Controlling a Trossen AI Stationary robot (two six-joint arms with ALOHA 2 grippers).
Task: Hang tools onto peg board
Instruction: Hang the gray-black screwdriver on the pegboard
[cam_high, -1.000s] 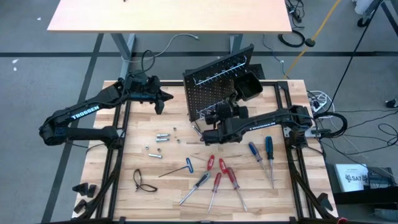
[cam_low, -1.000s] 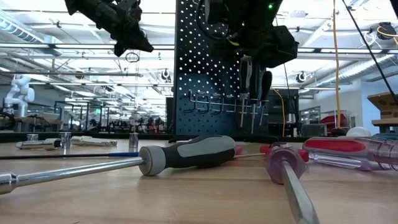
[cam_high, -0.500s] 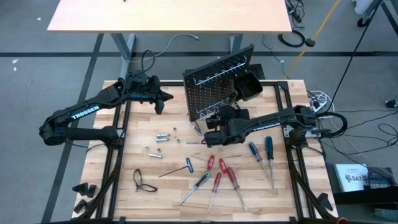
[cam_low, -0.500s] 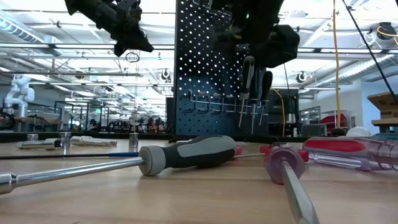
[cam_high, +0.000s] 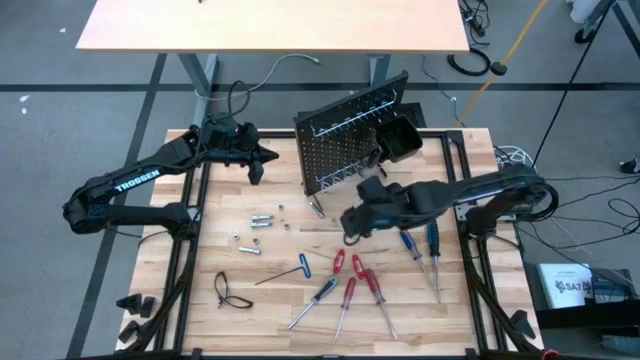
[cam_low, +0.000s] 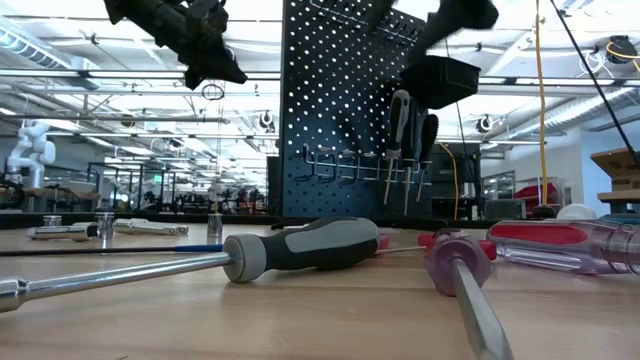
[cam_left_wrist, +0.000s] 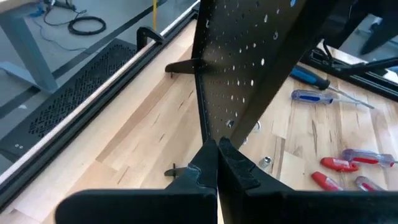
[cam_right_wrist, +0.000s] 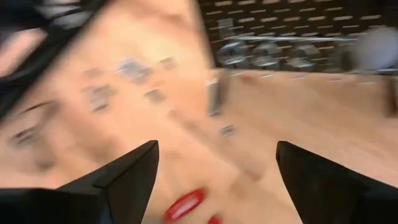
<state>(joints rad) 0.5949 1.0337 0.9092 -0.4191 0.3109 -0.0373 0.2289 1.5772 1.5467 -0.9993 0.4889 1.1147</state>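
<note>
Right tool has withdrawn from peg board, spread, empty; bin contents unseen.

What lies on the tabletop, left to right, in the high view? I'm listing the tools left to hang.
Black loop → silver bits → blue T-handle key → black-handled screwdriver → red-handled screwdrivers → blue-handled screwdrivers.
</note>
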